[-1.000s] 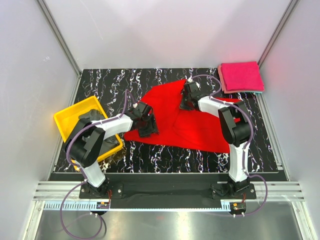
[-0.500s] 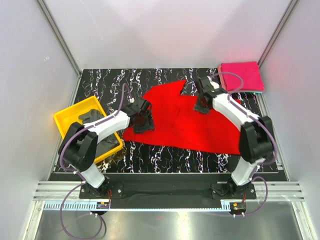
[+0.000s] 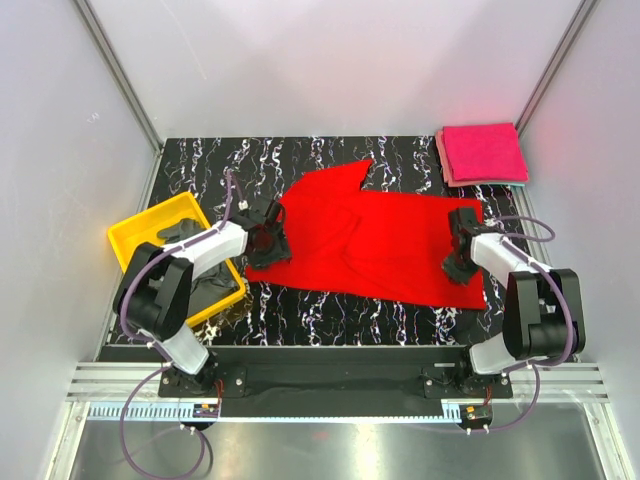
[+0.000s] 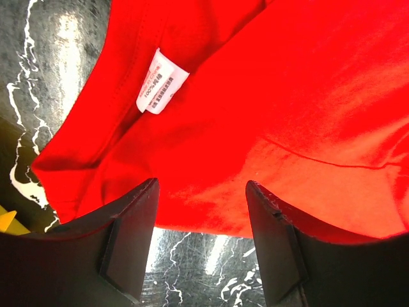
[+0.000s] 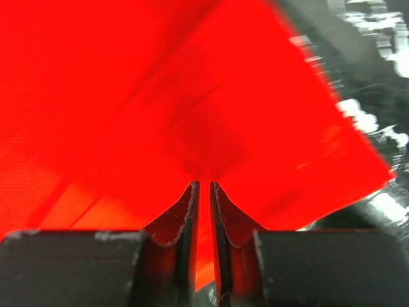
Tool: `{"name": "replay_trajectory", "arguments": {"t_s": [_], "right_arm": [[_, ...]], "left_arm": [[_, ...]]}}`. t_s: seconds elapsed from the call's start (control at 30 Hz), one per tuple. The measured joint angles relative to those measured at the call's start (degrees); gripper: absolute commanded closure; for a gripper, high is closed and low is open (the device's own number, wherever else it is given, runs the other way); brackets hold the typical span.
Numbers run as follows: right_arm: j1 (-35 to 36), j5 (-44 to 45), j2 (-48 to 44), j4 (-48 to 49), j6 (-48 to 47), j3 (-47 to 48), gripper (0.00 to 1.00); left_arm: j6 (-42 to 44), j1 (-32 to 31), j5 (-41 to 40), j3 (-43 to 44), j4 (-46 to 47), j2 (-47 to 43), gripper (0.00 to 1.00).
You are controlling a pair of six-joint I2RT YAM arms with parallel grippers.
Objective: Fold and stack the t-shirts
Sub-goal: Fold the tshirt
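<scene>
Right hand [image 5: 204,184], now down at right edge of red t-shirt [image 3: 380,240], shut but not gripping it; left hand [image 4: 201,192] released.

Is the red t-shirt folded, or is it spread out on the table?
Spread out. The red t-shirt lies flat and wide across the table, its neck label showing; only creases cross it.

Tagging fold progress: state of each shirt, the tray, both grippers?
red t-shirt: spread on the table, creased.
pink t-shirts: folded, stacked, far right corner.
dark grey t-shirt: crumpled in yellow tray.
yellow tray: holds the dark grey t-shirt.
left gripper: jaws open, over red t-shirt's edge by the neck label.
right gripper: jaws shut and empty, over red t-shirt's right end.
</scene>
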Motion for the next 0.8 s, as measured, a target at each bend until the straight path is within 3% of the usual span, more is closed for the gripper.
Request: {"name": "replay_trajectory", "arguments": {"t_s": [0.3,0.67,0.8], "right_arm": [[-11.45,-1.16,-0.61,6.95,3.45,-4.07,0.82],[-11.98,-1.55,-5.97,8.41,6.12,-8.39,0.81],[-11.98,-2.36,-10.25,6.86,5.42,-8.59,0.72]], "left_arm": [[-0.63,-0.17,-1.90,-0.04,-0.09,2.73,0.38],[-0.66,-0.44,-5.95,1.64,-3.28,4.00,0.38],[-0.57,-0.07,-5.68,2.58,-7.39,2.05,0.37]]}}
